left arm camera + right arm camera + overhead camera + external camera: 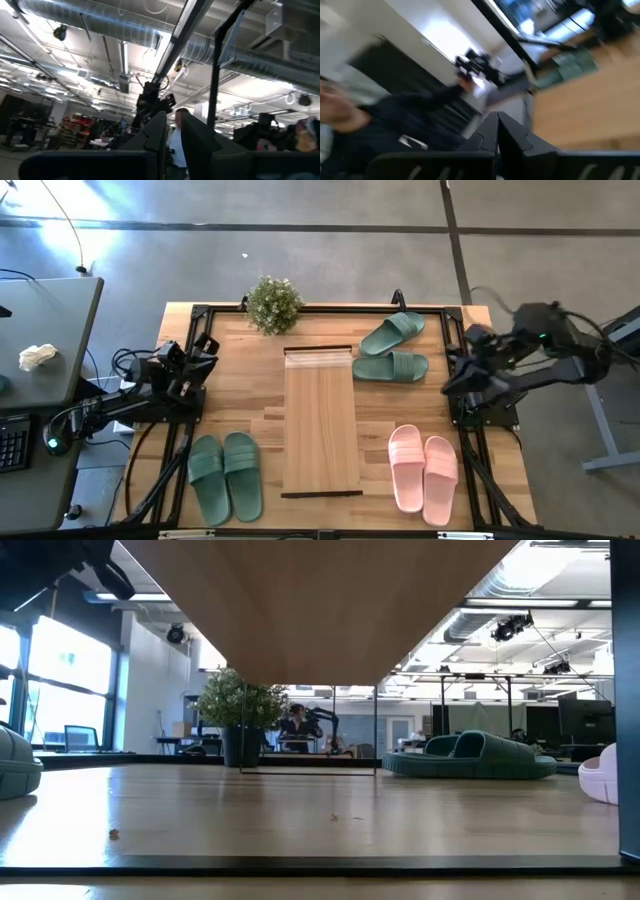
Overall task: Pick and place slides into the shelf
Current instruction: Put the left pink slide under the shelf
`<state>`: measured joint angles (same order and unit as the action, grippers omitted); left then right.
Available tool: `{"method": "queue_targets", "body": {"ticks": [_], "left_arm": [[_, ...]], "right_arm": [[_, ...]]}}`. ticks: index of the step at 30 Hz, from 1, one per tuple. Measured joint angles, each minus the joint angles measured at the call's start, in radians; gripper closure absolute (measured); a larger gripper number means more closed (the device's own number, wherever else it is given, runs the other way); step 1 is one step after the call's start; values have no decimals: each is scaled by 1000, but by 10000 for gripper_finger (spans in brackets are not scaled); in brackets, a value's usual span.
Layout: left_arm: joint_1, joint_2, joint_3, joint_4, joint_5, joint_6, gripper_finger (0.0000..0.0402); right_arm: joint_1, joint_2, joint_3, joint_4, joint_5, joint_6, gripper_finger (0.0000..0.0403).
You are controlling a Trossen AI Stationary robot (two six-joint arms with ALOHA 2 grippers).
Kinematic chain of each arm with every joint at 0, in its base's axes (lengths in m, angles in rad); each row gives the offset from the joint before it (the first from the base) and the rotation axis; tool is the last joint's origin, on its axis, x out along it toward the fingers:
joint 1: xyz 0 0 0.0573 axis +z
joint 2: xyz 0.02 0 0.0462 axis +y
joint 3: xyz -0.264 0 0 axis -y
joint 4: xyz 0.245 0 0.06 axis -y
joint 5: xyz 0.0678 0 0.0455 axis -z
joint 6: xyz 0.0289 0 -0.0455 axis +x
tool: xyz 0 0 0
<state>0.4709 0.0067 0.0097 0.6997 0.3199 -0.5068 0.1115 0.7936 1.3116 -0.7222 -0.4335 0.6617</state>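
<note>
The shelf (320,425) is a long light-wood rack standing mid-table, dark bars at its short ends; its underside (320,610) fills the top of the low view. One sage-green pair of slides (393,350) lies flat right of the shelf's far end. A second green pair (225,475) lies at the near left. The pink pair (423,467) lies at the near right. My left gripper (172,125) is slightly open, folded back at the table's left edge. My right gripper (497,127) is shut at the right edge. Neither is near a slide.
A small potted plant (273,303) stands at the far edge, left of the shelf's far end. A black frame (470,420) runs along the table's sides. Bare wood lies on both sides of the shelf. People and equipment show in the room beyond.
</note>
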Motion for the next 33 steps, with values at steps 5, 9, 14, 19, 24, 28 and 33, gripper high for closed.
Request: {"method": "queue_targets", "body": {"ticks": [5,9,14,19,24,28,33], "left_arm": [[0,1,13,65,-46,28,355],[0,12,83,55,-12,115,355],[0,31,153,2,45,195,355],[0,31,179,-119,44,235,355],[0,31,180,-198,39,240,355],[0,31,180,-238,36,241,355],[0,31,180,-264,35,240,355]], "right_arm": [[86,82,28,-150,166,-85,402],[141,135,30,-218,248,-92,402],[261,214,30,-275,310,-17,402],[428,300,30,-437,420,136,403],[592,412,30,-671,584,307,403],[700,532,30,-817,659,392,403],[793,708,17,-837,774,385,403]]}}
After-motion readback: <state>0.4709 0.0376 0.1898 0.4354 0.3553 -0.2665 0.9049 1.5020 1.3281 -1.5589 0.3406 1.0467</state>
